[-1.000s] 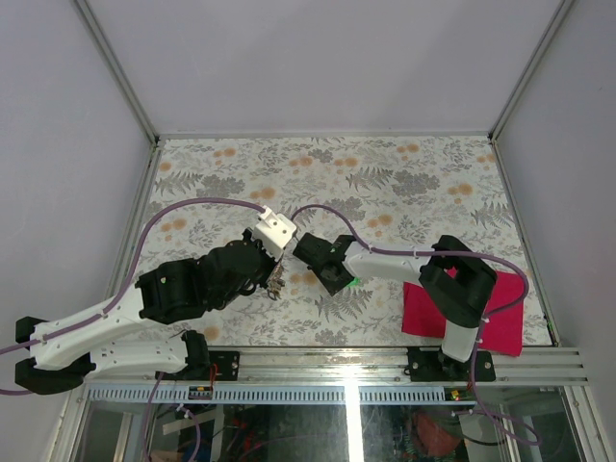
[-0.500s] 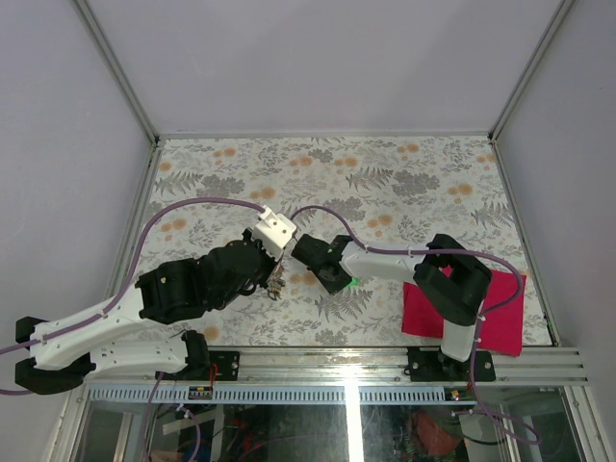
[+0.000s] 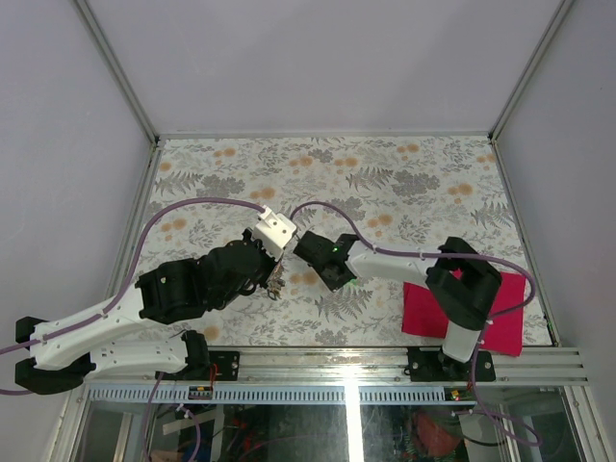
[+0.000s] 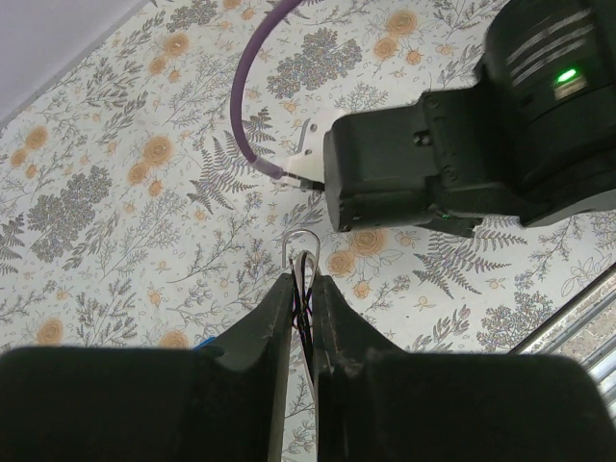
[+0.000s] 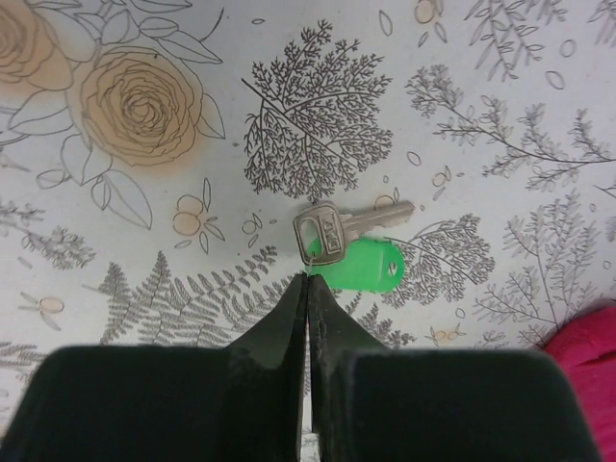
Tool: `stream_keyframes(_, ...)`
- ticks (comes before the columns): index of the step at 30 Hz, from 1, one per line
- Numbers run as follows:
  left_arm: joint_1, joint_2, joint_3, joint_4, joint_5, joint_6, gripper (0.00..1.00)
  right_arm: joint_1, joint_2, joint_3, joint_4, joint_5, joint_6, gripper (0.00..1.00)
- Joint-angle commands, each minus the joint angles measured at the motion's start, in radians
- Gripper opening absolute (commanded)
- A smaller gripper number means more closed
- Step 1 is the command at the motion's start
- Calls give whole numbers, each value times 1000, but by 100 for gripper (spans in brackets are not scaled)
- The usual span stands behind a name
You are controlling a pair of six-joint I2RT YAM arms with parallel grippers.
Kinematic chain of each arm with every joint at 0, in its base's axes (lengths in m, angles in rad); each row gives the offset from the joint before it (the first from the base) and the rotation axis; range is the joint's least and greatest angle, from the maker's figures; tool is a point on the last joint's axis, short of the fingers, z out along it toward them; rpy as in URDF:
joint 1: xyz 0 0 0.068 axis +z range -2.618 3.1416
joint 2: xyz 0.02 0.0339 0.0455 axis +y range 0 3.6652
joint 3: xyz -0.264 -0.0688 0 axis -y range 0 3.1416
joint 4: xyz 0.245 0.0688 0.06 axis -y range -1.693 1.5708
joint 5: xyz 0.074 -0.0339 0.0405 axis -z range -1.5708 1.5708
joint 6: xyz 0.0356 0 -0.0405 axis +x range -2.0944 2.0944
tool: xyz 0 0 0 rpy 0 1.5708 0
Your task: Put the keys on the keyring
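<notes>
At table centre, right gripper (image 5: 308, 281) has just closed fully, tips at the green key (image 5: 362, 264) edge; catch unconfirmed. Left gripper (image 4: 301, 294) pinches the keyring (image 4: 300, 246) near it. Threading not begun.

You're looking at the keyring (image 4: 300, 243) standing edge-on, pinched in the left gripper (image 4: 301, 289). Its thin silvery wire loop is poking up past the fingertips, with dark strands (image 4: 304, 306) running down between them (too small to read what they are). The green key (image 5: 348, 231) is lying flat on the floral table cover (image 5: 144, 202), apart from the ring. In the right wrist view its silver blade is pointing right, with the green plastic tag (image 5: 364, 265) touching its head.
</notes>
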Motion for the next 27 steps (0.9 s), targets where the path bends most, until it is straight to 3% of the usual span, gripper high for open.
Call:
stream_keyframes(1, -1, -11, 1, 70, -13, 18, 0, -29, -186, -39, 37, -4, -36, 0)
stream_keyframes(7, -2, 17, -12, 73, 11, 34, 0, -223, -377, -183, 132, -380, -148, 0)
stream_keyframes(12, -2, 18, -19, 101, 34, 78, 0, -287, -526, -233, 159, -584, -211, 0)
stream_keyframes(20, -2, 48, -8, 138, 85, 223, 0, -289, -774, -244, 229, -691, -248, 0)
stream_keyframes(27, -2, 54, 13, 194, 215, 380, 0, -289, -919, -201, 237, -677, -267, 0)
